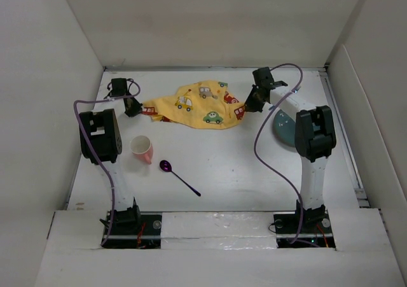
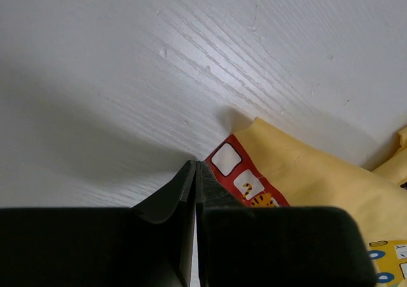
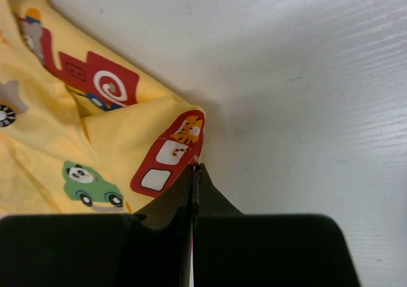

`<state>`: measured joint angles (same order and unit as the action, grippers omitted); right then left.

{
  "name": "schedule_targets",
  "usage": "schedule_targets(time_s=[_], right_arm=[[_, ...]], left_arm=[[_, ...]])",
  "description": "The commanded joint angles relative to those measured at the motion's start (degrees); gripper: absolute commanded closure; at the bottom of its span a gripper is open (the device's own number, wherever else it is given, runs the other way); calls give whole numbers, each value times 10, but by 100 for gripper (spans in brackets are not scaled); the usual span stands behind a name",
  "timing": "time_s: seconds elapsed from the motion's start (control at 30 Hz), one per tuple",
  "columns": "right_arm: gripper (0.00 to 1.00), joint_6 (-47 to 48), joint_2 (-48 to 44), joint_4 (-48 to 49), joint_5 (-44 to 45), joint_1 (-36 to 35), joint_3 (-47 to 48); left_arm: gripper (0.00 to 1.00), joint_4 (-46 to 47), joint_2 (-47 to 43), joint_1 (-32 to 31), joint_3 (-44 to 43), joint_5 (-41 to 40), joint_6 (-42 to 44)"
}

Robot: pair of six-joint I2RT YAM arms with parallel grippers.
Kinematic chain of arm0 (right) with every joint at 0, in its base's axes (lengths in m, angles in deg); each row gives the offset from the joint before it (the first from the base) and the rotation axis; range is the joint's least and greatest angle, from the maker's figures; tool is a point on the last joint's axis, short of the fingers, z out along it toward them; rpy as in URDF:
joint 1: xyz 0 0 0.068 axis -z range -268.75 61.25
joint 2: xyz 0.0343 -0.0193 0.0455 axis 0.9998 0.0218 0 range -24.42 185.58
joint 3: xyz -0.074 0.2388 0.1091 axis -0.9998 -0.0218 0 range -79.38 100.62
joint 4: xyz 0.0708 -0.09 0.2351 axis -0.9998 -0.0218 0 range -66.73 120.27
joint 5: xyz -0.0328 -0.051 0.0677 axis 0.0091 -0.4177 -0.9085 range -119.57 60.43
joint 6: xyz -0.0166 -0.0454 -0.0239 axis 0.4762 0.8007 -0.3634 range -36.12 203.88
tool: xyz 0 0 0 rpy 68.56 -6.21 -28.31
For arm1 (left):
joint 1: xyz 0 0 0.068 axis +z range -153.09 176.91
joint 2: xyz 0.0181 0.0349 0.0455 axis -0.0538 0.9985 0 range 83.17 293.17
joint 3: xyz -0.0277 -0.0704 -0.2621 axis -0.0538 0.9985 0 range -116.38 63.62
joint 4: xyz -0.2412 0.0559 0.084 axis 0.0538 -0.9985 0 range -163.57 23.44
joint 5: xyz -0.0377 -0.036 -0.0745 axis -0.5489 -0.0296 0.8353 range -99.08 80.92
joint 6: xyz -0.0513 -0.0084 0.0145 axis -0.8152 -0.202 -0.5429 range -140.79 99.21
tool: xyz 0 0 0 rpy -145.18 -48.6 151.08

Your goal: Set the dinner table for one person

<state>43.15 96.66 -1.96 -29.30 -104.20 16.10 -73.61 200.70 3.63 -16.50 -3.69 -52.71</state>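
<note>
Two grippers clamp the mat [image 1: 197,105] by opposite ends: the left gripper [image 1: 131,107] is shut on its left corner, the right gripper [image 1: 250,104] on its right. Its long axis spans between them, rumpled, with the table [image 1: 241,166] beneath.

Top camera high at the 6 o'clock edge, looking down over the whole surface [image 1: 222,172], each wrist camera close behind its claw, facing down, left claw [image 2: 194,165] with yellow cloth [image 2: 305,179] at 3 o'clock, right claw [image 3: 194,167] with it at 9 o'clock, cloth shared by all three.
</note>
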Motion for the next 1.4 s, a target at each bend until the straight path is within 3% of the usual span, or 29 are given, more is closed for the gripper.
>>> schedule_targets(time_s=[0.0,0.3,0.33,0.4,0.47,0.57,0.7,0.8,0.87,0.9,1.13,1.37], right_arm=[[100,9,-47,23,-18,-5,37],[100,15,-59,38,-41,1,16],[100,16,-58,38,-43,1,11],[100,16,-57,38,-46,1,8],[100,16,-57,42,-48,1,5],[100,17,-56,46,-53,1,3],[100,17,-52,50,-62,1,1],[100,16,-50,53,-67,1,-3],[100,16,-51,54,-69,1,-4],[100,17,-53,56,-68,1,-7],[100,21,-67,59,-79,6,-16],[100,28,-101,59,-79,6,-12]], left_arm=[[100,-28,-57,-4,4,2,12],[100,-34,-114,-4,76,-97,37],[81,-38,-110,-4,76,-91,43],[66,-77,-84,-10,58,-87,56],[63,-75,-78,-16,65,-86,62],[50,-78,-64,-23,68,-74,65],[48,-90,-26,-42,38,-100,70],[51,-104,-2,-58,13,-133,63],[62,-99,1,-58,13,-137,60],[74,-96,6,-58,13,-148,61],[100,-93,16,-58,-6,-163,66],[100,-68,-50,-52,-7,-147,73]])
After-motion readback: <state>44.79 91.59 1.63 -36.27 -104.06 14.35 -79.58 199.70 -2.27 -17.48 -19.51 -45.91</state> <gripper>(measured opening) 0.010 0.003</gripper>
